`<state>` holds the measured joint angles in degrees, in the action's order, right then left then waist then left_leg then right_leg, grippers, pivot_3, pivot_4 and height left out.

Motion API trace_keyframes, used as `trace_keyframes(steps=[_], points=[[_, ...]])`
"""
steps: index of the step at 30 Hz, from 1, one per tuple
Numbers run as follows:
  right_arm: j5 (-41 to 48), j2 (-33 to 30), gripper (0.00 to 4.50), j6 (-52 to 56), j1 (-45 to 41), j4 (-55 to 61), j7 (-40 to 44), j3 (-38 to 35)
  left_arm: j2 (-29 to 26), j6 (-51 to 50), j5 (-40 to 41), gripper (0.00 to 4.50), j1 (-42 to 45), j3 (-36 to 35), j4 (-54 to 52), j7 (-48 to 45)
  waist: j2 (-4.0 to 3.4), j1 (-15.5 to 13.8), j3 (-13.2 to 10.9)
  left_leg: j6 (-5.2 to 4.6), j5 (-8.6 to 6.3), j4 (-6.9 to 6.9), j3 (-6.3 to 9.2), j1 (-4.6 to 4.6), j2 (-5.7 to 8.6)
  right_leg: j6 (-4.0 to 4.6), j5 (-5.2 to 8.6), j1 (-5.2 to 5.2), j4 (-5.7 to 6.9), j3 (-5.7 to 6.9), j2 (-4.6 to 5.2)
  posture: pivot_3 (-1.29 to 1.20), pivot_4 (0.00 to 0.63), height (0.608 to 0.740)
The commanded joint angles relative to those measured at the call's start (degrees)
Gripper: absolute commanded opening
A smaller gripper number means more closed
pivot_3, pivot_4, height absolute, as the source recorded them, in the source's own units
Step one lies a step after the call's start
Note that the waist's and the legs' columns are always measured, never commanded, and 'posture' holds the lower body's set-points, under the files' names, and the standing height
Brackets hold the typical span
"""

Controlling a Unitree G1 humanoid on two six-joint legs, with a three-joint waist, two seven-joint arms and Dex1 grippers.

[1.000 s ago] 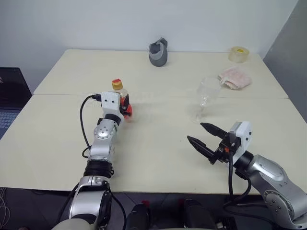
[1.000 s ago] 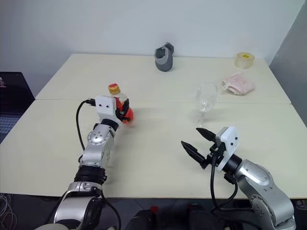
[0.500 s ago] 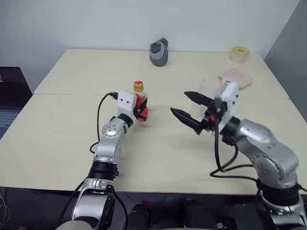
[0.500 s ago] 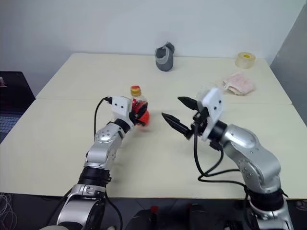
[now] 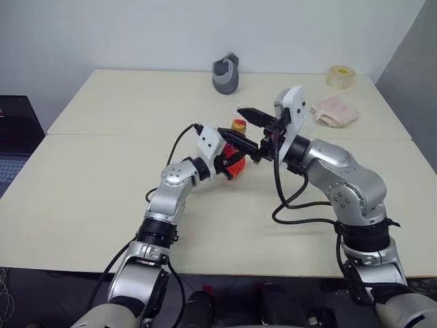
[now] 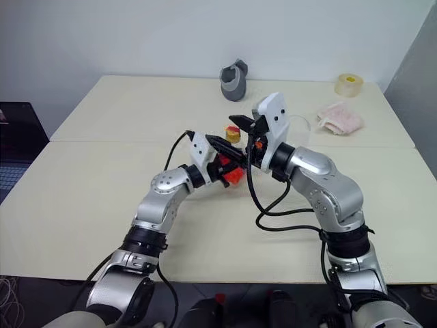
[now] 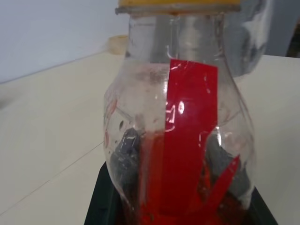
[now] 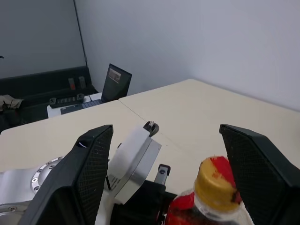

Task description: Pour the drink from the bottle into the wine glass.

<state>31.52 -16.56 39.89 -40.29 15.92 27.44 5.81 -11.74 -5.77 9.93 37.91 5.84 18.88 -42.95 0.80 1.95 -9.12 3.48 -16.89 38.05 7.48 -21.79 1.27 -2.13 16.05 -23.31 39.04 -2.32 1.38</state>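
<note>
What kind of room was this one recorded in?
Likely a lab or office workspace: two plain pale tables pushed together against a bare white wall, a laptop at the side, and a tape roll on the far table.

A big cream worktop fills the middle of the frame, with a thin seam running across it. Behind it, along the top, stands a plain white wall. A dark laptop sits at the left edge.
</note>
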Motion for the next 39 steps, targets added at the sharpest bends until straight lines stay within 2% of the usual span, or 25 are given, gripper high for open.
trace_keyframes(steps=[1, 20, 21, 23, 25, 28, 35, 39], points=[[-0.91, 0.23, 3.89, -1.01, -2.05, -0.69, 0.66, -0.47, 0.58, 1.82, 1.76, 1.04, 2.67, 0.12, -1.45, -2.80, -0.01, 0.02, -0.01, 0.00, 0.00, 0.00, 0.00, 0.00, 0.00, 0.00, 0.00, 0.00, 0.00, 0.00, 0.00, 0.00, 0.150, 0.740], [-3.46, 0.45, 3.89, -0.54, -2.21, -3.91, -0.12, -2.45, 2.09, 2.88, 1.81, 1.04, 4.69, -0.20, -0.40, -5.31, -0.01, 0.07, -0.01, -0.03, -0.01, -0.01, 0.07, 0.00, 0.00, 0.00, 0.00, -0.02, 0.01, -0.01, 0.00, 0.00, 0.150, 0.740], [-3.36, 0.65, 3.50, -0.52, -2.37, -4.08, -0.31, -2.70, 2.08, 2.92, 1.79, 1.04, 4.79, -0.23, -0.30, -5.31, -0.01, 0.07, -0.01, -0.03, -0.01, -0.01, 0.08, 0.00, 0.00, 0.00, 0.00, -0.02, 0.01, -0.01, 0.00, 0.00, 0.150, 0.740], [-3.17, 0.70, 3.01, -0.35, -2.60, -4.20, -0.17, -2.85, 2.09, 2.97, 1.73, 1.04, 4.85, -0.23, -0.26, -5.32, -0.01, 0.08, -0.01, -0.03, -0.01, 0.00, 0.08, -0.01, 0.00, 0.00, 0.00, -0.02, 0.01, -0.01, 0.00, 0.00, 0.150, 0.740], [-2.75, 0.96, 2.21, 0.03, -2.70, -4.16, -0.21, -3.20, 2.10, 2.88, 1.69, 1.04, 4.69, -0.18, -0.52, -5.31, -0.01, 0.07, -0.01, -0.03, -0.01, -0.01, 0.07, -0.01, 0.00, 0.00, 0.00, -0.02, 0.01, -0.01, 0.00, 0.00, 0.150, 0.740], [-2.59, 1.34, 1.28, 0.26, -2.92, -4.00, -0.26, -3.58, 2.13, 2.65, 1.68, 1.04, 4.16, 0.01, -1.29, -5.20, -0.01, 0.08, -0.01, -0.03, -0.01, -0.01, 0.08, 0.00, 0.00, 0.00, 0.00, -0.02, 0.01, -0.02, 0.00, 0.00, 0.150, 0.740], [-1.93, 1.67, 1.29, 0.97, -3.36, -2.03, 0.65, -3.26, 1.39, -0.51, 2.74, 1.04, 0.25, 0.48, -7.96, -5.28, -0.02, 0.12, -0.01, -0.03, -0.01, -0.01, 0.09, -0.01, -0.01, 0.00, 0.00, -0.04, 0.02, -0.02, 0.00, 0.00, 0.150, 0.740], [2.95, 1.26, 1.29, 0.96, -3.82, 0.92, 8.35, -2.53, -1.09, -3.99, 5.80, 1.04, -4.91, 0.78, -17.00, -7.78, -0.03, 0.43, -0.02, -0.03, -0.01, -0.04, 0.12, -0.01, -0.03, 0.00, 0.00, -0.06, 0.02, -0.03, 0.00, 0.00, 0.150, 0.740]])
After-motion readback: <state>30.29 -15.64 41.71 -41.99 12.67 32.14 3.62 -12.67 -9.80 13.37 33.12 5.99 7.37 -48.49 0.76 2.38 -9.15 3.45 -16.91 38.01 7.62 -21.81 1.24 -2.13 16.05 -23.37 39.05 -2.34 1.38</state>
